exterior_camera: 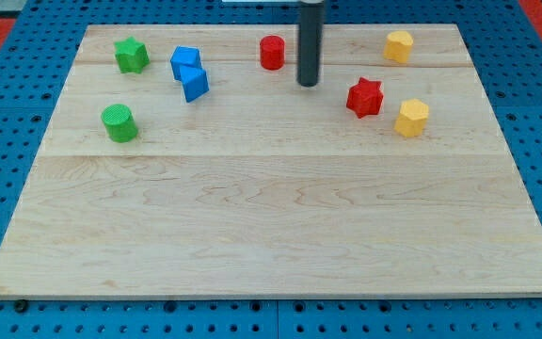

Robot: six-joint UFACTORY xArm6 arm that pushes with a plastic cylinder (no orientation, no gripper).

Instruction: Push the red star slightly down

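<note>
The red star lies on the wooden board at the view's upper right. My tip is the lower end of the dark rod, which comes down from the view's top. It stands to the left of the red star and slightly above it, with a gap between them. A red cylinder sits just left of the rod, near the board's top edge.
A yellow block lies just right of the red star and another yellow block near the top right. Two blue blocks touch at upper left. A green star and green cylinder lie farther left.
</note>
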